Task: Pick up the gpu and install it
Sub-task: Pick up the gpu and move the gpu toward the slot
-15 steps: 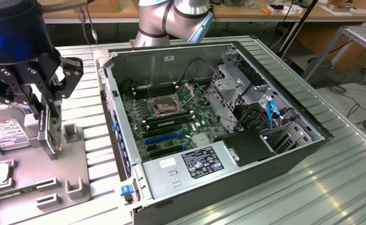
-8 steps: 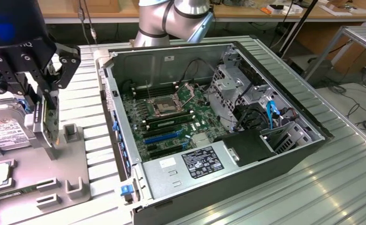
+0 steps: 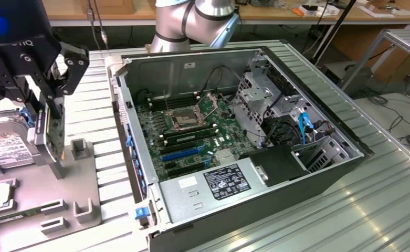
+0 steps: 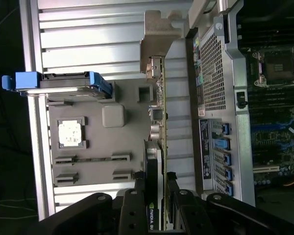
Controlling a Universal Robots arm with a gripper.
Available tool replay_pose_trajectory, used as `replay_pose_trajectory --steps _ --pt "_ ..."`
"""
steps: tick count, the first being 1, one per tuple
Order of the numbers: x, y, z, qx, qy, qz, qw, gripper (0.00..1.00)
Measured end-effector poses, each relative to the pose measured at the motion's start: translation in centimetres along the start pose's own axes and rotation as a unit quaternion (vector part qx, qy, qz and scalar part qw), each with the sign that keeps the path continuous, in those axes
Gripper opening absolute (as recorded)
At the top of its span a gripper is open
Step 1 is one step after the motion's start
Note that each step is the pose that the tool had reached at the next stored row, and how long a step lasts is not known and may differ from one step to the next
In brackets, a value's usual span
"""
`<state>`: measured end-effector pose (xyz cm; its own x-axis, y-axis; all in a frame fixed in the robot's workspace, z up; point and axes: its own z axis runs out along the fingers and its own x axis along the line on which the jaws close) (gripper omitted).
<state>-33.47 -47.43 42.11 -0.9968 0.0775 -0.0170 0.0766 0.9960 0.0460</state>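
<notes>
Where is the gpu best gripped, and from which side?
Grip the gpu across its two flat faces, near the end away from the silver bracket, coming from above. It stands on edge at the grey tray, so its thin long edge faces up. The gripper holds it so.

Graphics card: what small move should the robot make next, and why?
Probably a short straight lift. The gripper is shut on the graphics card, which stands upright close over the gray tray, beside the open computer.
</notes>
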Motion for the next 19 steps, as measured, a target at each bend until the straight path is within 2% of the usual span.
replay_pose_trajectory --steps 4,13,17,19 --pt "0.0 0.04 -0.92 0.0001 0.0005 0.0 1.0 0.27" --pt "-0.1 0.06 -0.92 -0.0008 0.0005 0.001 1.0 0.27" --pt "-0.8 0.13 -0.9 -0.0007 0.0006 0.0 1.0 0.27" --pt "-1.6 0.21 -0.89 -0.0007 0.0006 0.001 1.0 0.27"
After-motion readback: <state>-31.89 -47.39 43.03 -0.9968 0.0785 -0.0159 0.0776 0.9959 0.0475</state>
